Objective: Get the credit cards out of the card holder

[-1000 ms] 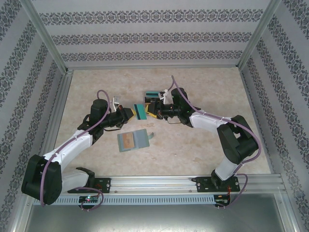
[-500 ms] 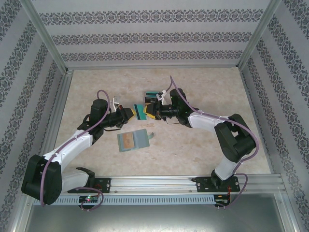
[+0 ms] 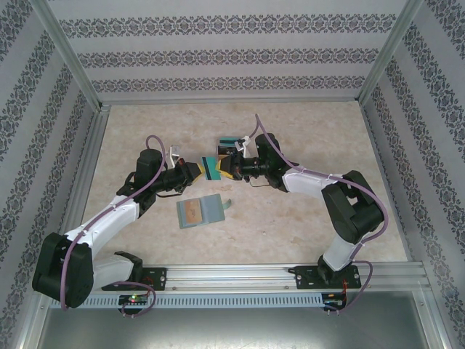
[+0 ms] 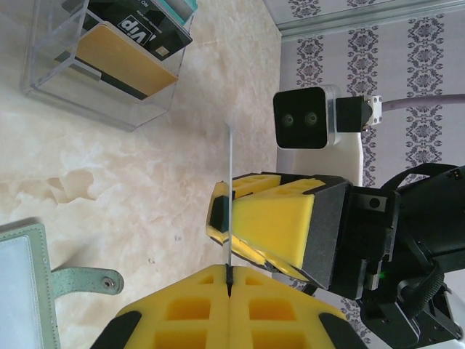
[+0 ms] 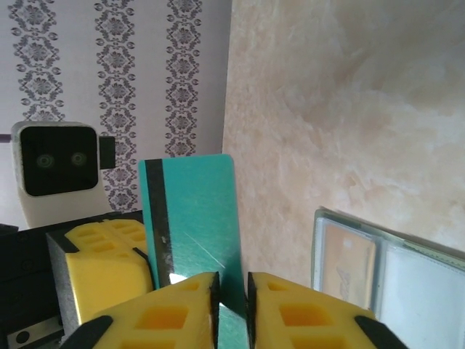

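bright, flat light with barely a shadow

the top view is evenly lit and a little hazy, with only faint soft shadows on the bench (image 3: 290, 218). in the wrist views the near yellow fingers (image 4: 174, 320) blur slightly, and the patterned wall (image 4: 421, 73) looks washed pale.

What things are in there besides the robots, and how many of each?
Teal cards: 2, one in the left gripper, one in the clear stand
Black card: 1, in the stand
Orange-brown cards: 2, one in the stand, one in the card holder
Card holder: 1
Clear stand: 1
Total: 7
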Tool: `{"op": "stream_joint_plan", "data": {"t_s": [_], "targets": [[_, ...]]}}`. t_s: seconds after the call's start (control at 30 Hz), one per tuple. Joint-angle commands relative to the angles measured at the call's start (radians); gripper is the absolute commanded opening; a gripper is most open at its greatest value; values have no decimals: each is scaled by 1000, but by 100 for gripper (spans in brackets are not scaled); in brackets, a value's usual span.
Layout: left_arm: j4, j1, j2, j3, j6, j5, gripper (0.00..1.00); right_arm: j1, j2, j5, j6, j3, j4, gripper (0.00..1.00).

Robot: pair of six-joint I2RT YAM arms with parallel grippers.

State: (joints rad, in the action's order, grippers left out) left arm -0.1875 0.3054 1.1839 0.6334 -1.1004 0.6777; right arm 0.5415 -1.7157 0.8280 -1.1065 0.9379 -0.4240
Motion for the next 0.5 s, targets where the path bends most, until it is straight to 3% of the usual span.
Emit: {"op": "stream_joint_plan", "data": {"t_s": [0.0, 0.23, 0.3, 0.33, 0.4, 0.47], "targets": [[-32, -3, 2, -8, 13, 14, 0, 16, -5, 34, -23, 15, -75, 18], [-10, -2, -1, -12, 26, 5, 1, 8, 5, 54, -24, 13, -83, 0], [17, -2, -5, -7, 42, 0, 21, -4, 14, 57, -13, 13, -71, 0], [33, -2, -9, -1, 52, -2, 40, -11, 20, 60, -3, 14, -58, 0], [73, -5, -17, 10, 73, -11, 65, -29, 32, 69, 31, 26, -18, 0], [106, -7, -31, 20, 90, -23, 75, -49, 44, 78, 90, 51, 57, 0]]}}
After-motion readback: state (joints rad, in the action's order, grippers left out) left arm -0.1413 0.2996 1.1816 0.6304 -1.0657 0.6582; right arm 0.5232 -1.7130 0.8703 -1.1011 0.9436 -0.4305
